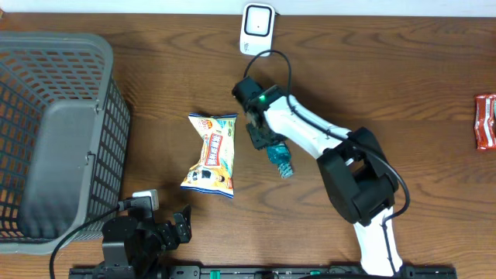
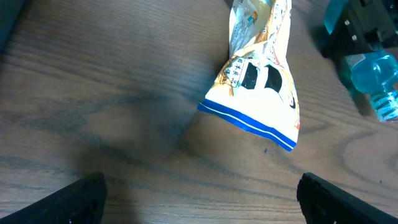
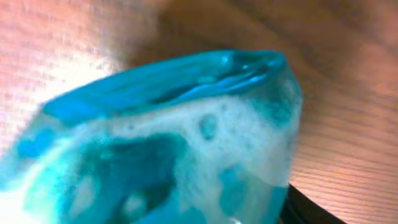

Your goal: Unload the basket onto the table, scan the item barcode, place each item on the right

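Early stage. Your right fingers (image 1: 260,136) are at the bottle (image 1: 280,161), which is still well apart from the scanner (image 1: 256,29). Can't tell if they pinch it yet. Left fingers (image 2: 81,199) are spread, empty, farther from the scanner. Still to do: lift, aim barcode, scan.

Snack bag (image 1: 211,153) near the bottle (image 1: 280,161)

A dark brown wood-grain table (image 1: 403,70) is seen filling nearly the whole scene, its grain running left to right. Beyond its far edge a narrow pale strip (image 1: 116,6) is shown; whether it is wall or floor cannot be told. The wood is evenly lit, and only soft, blurred shadows are cast on it.
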